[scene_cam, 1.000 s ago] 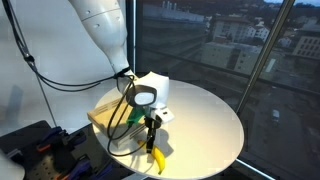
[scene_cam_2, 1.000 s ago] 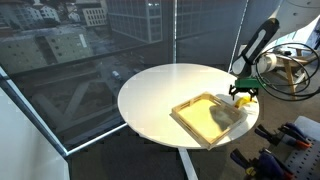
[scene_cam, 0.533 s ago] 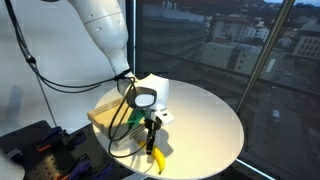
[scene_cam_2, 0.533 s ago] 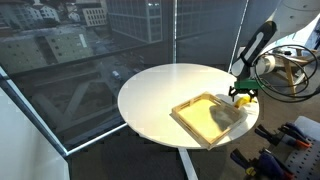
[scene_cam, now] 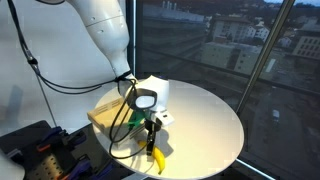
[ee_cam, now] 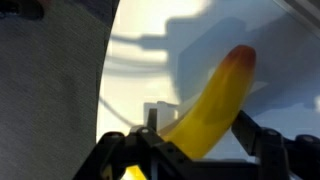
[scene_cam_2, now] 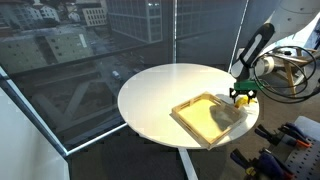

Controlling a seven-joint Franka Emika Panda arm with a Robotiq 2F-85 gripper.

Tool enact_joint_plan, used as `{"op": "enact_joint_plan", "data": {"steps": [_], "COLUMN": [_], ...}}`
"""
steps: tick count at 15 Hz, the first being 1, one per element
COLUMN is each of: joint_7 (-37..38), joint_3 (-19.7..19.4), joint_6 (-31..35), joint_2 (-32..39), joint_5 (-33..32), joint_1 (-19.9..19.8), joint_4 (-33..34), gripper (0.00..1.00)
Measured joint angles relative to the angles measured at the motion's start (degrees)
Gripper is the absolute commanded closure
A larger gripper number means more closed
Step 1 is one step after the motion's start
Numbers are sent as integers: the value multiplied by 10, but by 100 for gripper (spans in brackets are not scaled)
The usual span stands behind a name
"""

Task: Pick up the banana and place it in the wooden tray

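- While you hold this position, the round table (scene_cam: 212, 118) is the largest item in both exterior views: a smooth, matt white disc with a thin edge.
- Your arm (scene_cam: 105, 35) is a glossy white shell of rounded segments, with black cables looping down beside it.
- You have the wooden tray (scene_cam_2: 205, 120) lying flat on the table: light tan wood, square, shallow, with low raised rims. Its floor is bare.
- Your gripper (scene_cam: 151, 143) is black and angular and points down at the table's edge, just beside the tray.
- In the wrist view its dark fingers (ee_cam: 150, 122) stand partly apart, one on each side of the banana (ee_cam: 215, 95). The pads do not press on it yet.
- That banana is small, curved and smooth yellow with a reddish-brown tip. It sits low at the table's rim, outside the tray.
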Motion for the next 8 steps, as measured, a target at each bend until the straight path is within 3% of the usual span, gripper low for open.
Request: {"op": "enact_joint_plan", "data": {"steps": [4, 8], "joint_7": [0, -5], "joint_3": [0, 0], "joint_6": [0, 0], "joint_2": [1, 0], "joint_5": [0, 0], "joint_1": [0, 0], "joint_4": [1, 1], "gripper": [84, 86]}}
